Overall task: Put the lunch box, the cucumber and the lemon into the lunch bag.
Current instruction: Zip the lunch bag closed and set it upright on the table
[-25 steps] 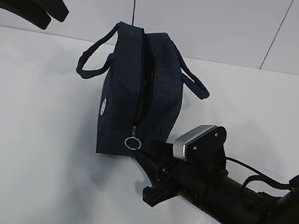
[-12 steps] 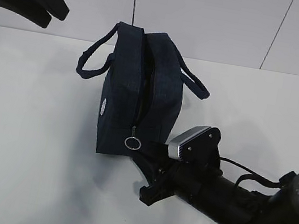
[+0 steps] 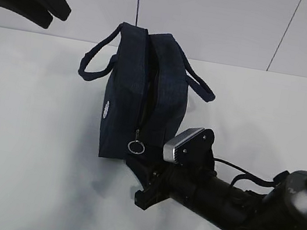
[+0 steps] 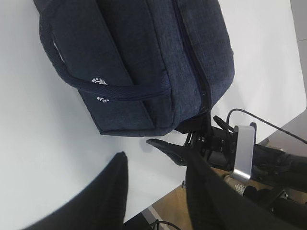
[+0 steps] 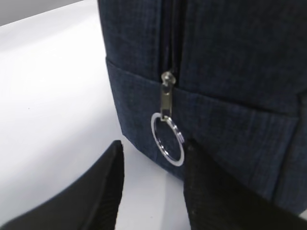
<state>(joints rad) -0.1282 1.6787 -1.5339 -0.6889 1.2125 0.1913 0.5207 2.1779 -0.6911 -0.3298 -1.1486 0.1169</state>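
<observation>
While your right gripper (image 5: 151, 191) hangs low in the right wrist view with its jaws apart and empty, the ring (image 5: 167, 139) sits just above and between them, at mid frame. Ease forward until the ring lies between the fingers, then close on the ring itself, not on the fabric behind it. The zipper (image 5: 166, 93) looks open down to the bag's near end, so I judge it needs no opening first; if you pull, pull along the seam, not away from it. Your left gripper (image 3: 38, 10), upper left of the exterior view, is also parted and holds nothing; it could steady the bag (image 3: 126, 87), which stands at centre on the table (image 3: 24, 146). Count: one bag, two handles, one ring, two grippers. No lunch box, cucumber or lemon shows in any view.
</observation>
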